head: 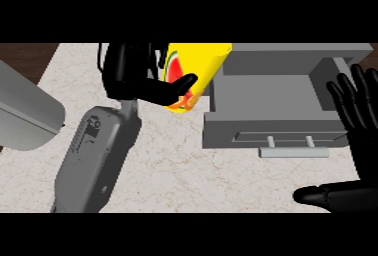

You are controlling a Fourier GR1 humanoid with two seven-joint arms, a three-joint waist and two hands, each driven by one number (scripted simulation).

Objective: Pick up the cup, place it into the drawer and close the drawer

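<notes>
A yellow cup (196, 62) with a red and green fruit print is held in my left hand (136, 80), whose thumb and fingers curl round it. The cup hangs tilted just left of the open grey drawer (258, 117). The drawer is pulled out toward me, its inside bare, and a pale bar handle (293, 152) sits on its front. My right hand (358, 107) stays open at the right edge, fingers up, beside the drawer's right wall.
The grey cabinet body (295, 57) stands behind the drawer. A large grey object (22, 110) lies at the left edge of the marbled counter (184, 175). Dark wood (26, 55) shows beyond the counter's far left corner.
</notes>
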